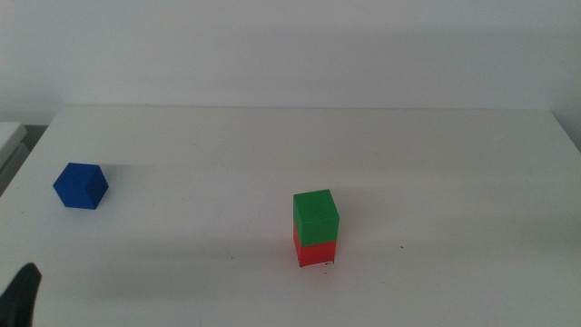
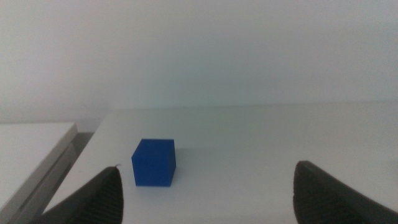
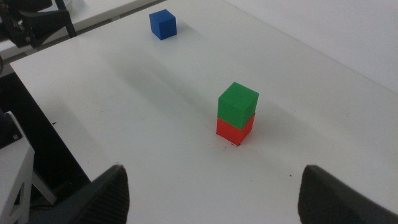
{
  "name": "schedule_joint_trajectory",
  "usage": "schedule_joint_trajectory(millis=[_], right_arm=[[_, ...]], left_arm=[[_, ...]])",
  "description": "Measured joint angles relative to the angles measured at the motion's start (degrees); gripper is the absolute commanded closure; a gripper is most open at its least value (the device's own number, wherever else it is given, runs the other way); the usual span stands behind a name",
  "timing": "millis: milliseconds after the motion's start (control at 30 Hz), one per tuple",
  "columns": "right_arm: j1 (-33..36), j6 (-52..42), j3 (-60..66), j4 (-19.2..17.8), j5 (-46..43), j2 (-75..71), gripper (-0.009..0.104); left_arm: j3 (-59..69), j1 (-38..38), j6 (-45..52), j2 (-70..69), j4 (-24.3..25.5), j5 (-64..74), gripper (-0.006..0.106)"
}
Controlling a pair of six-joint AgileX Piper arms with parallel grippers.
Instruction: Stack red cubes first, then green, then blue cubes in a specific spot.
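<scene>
The green cube (image 1: 315,216) sits on top of the red cube (image 1: 315,250) in the middle of the white table; black pen marks (image 1: 328,264) of the spot show at the stack's base. The stack also shows in the right wrist view, green cube (image 3: 237,104) on red cube (image 3: 234,130). The blue cube (image 1: 81,186) lies alone at the table's left. My left gripper (image 2: 208,193) is open, well above the table at the front left corner (image 1: 23,295), with the blue cube (image 2: 153,162) ahead between its jaws. My right gripper (image 3: 214,193) is open, out of the middle view, high above the table.
The white table's left edge (image 1: 23,163) runs close to the blue cube. A lower white surface (image 2: 31,155) lies beyond that edge. A dark stand (image 3: 37,22) shows past the table's far corner in the right wrist view.
</scene>
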Motion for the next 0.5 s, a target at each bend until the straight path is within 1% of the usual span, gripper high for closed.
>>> schedule_joint_trajectory(millis=[67, 133, 233, 333, 433, 500], right_arm=[[0.00, 0.00, 0.00, 0.00, 0.00, 0.00, 0.007], [0.00, 0.00, 0.00, 0.00, 0.00, 0.00, 0.007], [0.00, 0.00, 0.00, 0.00, 0.00, 0.00, 0.007], [0.00, 0.00, 0.00, 0.00, 0.00, 0.00, 0.007], [0.00, 0.00, 0.00, 0.00, 0.00, 0.00, 0.007], [0.00, 0.00, 0.00, 0.00, 0.00, 0.00, 0.007]], left_arm=[[-3.67, 0.00, 0.00, 4.36, 0.00, 2.74, 0.007], [-11.50, 0.00, 0.00, 12.05, -1.62, 8.22, 0.007], [-25.98, 0.00, 0.10, 24.04, -3.81, 20.14, 0.007], [-37.02, 0.00, 0.10, 34.53, -4.45, 33.52, 0.007], [-44.32, 0.00, 0.10, 43.30, -4.69, 44.68, 0.007], [-47.48, 0.00, 0.10, 48.28, -4.78, 48.66, 0.007]])
